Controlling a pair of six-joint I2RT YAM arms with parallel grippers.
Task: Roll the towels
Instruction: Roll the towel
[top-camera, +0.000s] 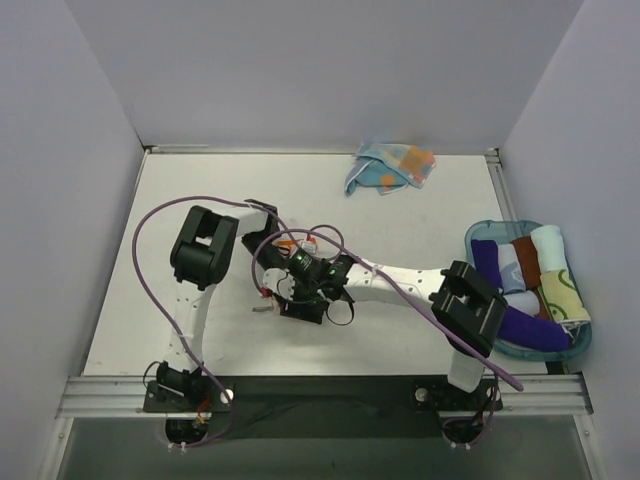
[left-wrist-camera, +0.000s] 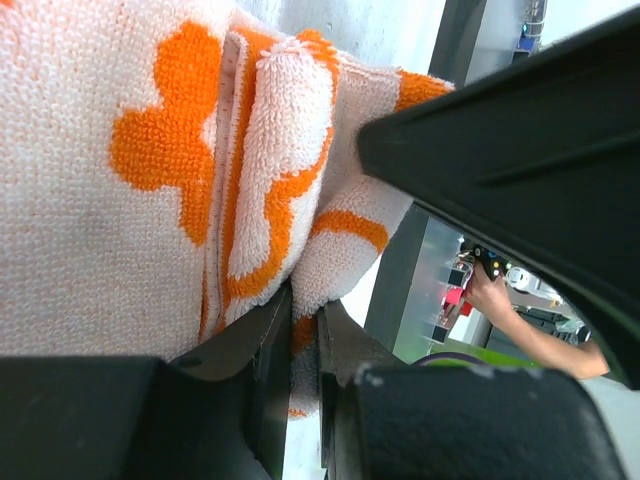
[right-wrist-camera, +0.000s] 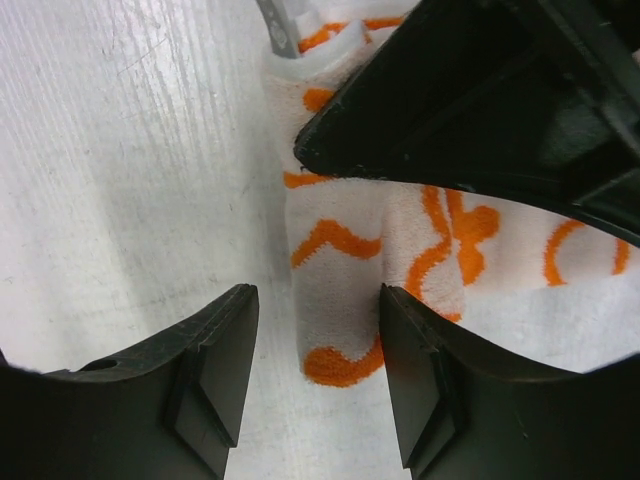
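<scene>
1. The white table (top-camera: 400, 220) is the biggest thing under me. Both my arms reach in over its middle, and their wrists meet there.
2. A blue tray (top-camera: 480, 232) sits at the table's right edge, beside my right arm's elbow. It holds rolled cloths packed side by side, among them purple rolls (top-camera: 525, 325) at the near end.
3. The light blue towel (top-camera: 390, 168) with orange and yellow dots lies crumpled near the table's far edge, well apart from both my grippers and from the tray.
4. The white towel with orange prints (right-wrist-camera: 340, 300) lies on the table's middle, directly under my wrists. From above my arms hide most of it. Its near part is wound into a thick roll, and the rest lies flat to one side.
5. My left gripper (left-wrist-camera: 305, 335) is clenched on a folded edge of that white towel, with the cloth pinched in the narrow slit between my two fingers and bunched above them.
6. My right gripper (right-wrist-camera: 318, 315) is closing, its fingers spread to either side of the roll's end. Bare table shows between one finger and the cloth, and the other finger is just beside the roll.
</scene>
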